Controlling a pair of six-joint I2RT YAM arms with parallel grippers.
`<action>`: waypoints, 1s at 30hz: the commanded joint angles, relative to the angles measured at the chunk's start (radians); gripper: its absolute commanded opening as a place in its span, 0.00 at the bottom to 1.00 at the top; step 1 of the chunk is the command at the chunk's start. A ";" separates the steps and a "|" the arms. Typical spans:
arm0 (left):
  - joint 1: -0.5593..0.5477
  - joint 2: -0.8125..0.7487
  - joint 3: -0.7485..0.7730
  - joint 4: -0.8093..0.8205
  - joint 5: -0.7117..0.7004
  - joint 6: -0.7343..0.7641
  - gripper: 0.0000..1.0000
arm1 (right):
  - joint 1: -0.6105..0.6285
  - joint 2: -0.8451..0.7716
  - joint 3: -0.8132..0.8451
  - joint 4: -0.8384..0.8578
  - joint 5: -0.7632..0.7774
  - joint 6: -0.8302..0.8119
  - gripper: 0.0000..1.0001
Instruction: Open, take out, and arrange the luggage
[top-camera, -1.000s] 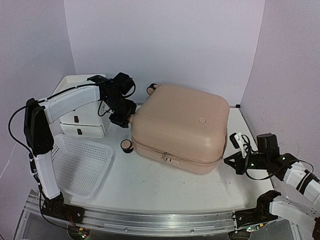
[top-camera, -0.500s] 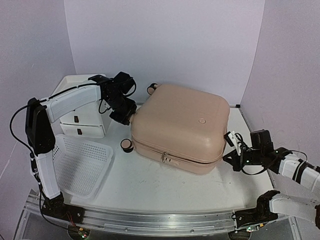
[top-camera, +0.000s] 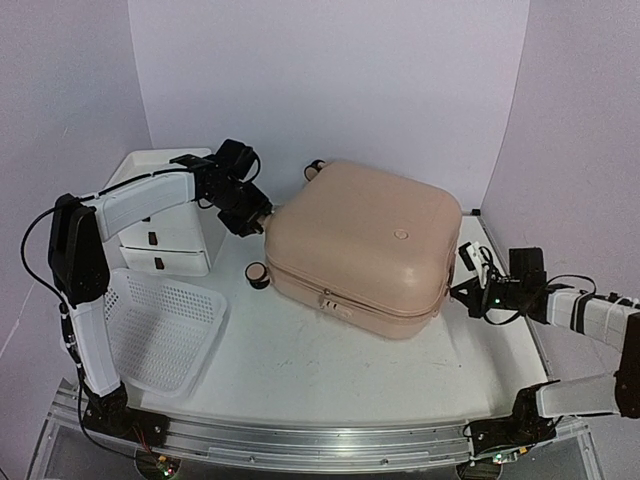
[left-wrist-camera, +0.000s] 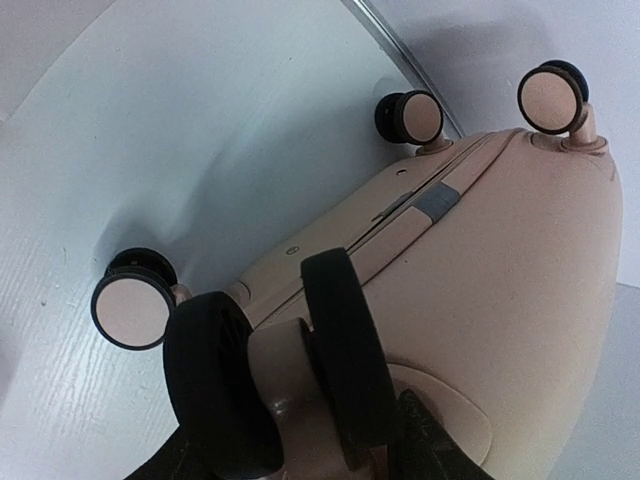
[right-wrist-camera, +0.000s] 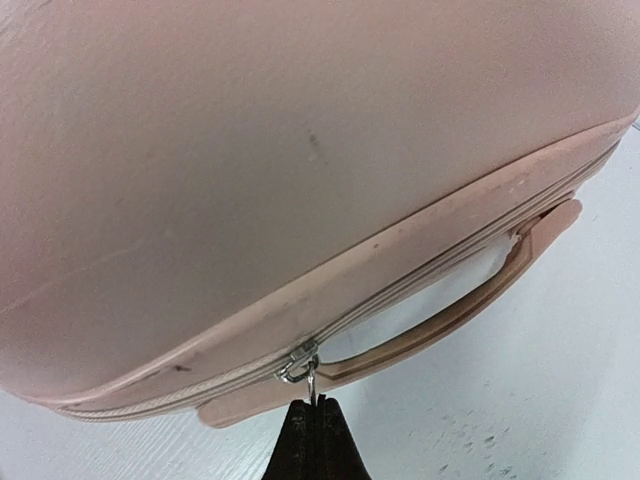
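left gripper (left-wrist-camera: 300, 462): tips hidden behind caster wheel (left-wrist-camera: 335, 345) | zipper pull (right-wrist-camera: 311, 378): end hidden inside right gripper (right-wrist-camera: 312, 440)

Closed pink luggage (top-camera: 365, 245) beside drawer unit (top-camera: 172, 240)

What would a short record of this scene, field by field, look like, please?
luggage: pale pink, lying on its broad side on the table, shell closed
left jaws: closed around a caster wheel at the left end of the luggage
right jaws: shut on the zipper pull, next to the side handle
left of luggage: white drawer unit; white mesh basket in front of it, nothing in it
task stage: not yet opened
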 joint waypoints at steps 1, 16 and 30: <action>-0.018 -0.008 -0.035 -0.069 -0.059 0.537 0.32 | -0.066 0.057 0.081 0.142 0.154 -0.059 0.00; -0.003 0.015 -0.054 -0.036 -0.060 0.762 0.29 | -0.309 0.538 0.464 0.347 -0.039 -0.095 0.00; -0.003 0.087 0.037 -0.017 -0.073 1.040 0.26 | -0.354 1.030 1.027 0.447 -0.483 -0.226 0.00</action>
